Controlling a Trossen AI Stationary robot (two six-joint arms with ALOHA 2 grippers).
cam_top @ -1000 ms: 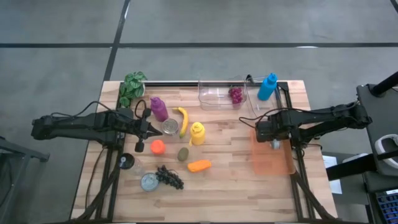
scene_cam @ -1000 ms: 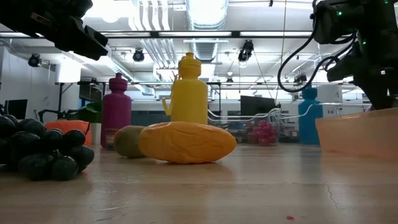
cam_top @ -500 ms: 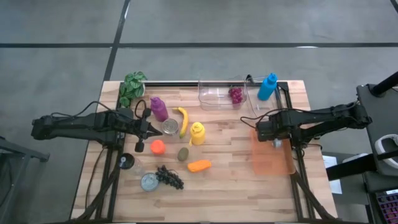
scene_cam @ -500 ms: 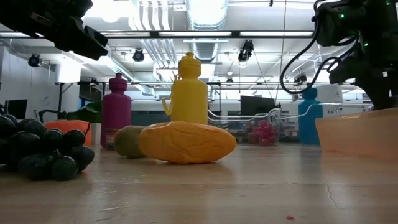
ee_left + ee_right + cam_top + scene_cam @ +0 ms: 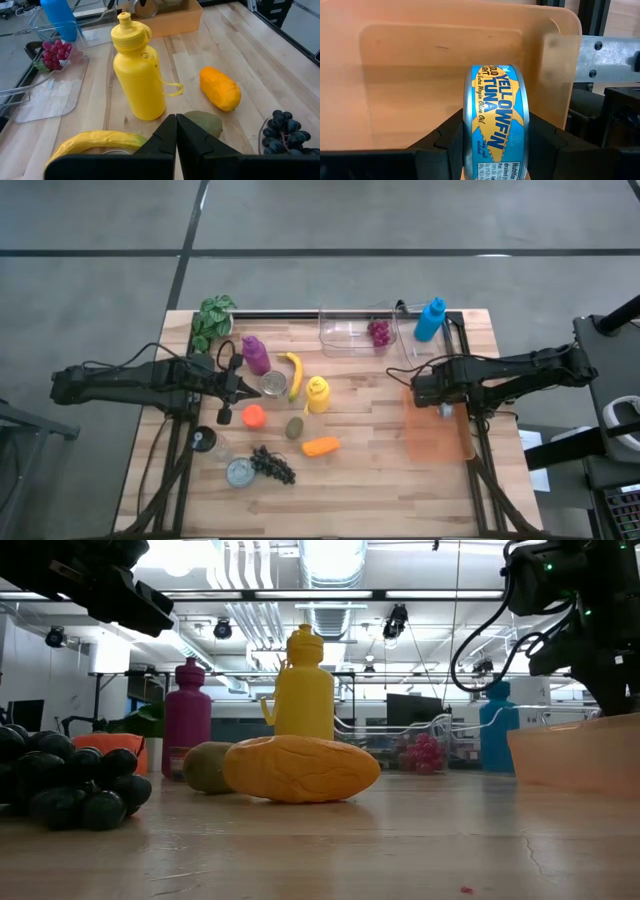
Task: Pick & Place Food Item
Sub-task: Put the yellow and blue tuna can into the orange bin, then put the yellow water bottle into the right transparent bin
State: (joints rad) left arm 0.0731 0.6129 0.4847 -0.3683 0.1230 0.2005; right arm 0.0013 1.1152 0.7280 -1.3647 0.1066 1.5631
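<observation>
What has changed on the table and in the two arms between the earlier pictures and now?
Almost nothing visibly changed. The right gripper still holds the tuna can on edge between its fingers over the orange bin; at most the arm shifted a trifle in the low view. The left gripper, its fingers shut, stays near the banana and yellow bottle. No object on the table moved.

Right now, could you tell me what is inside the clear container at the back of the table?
The clear container holds red grapes at its right end; the rest of it looks empty.
</observation>
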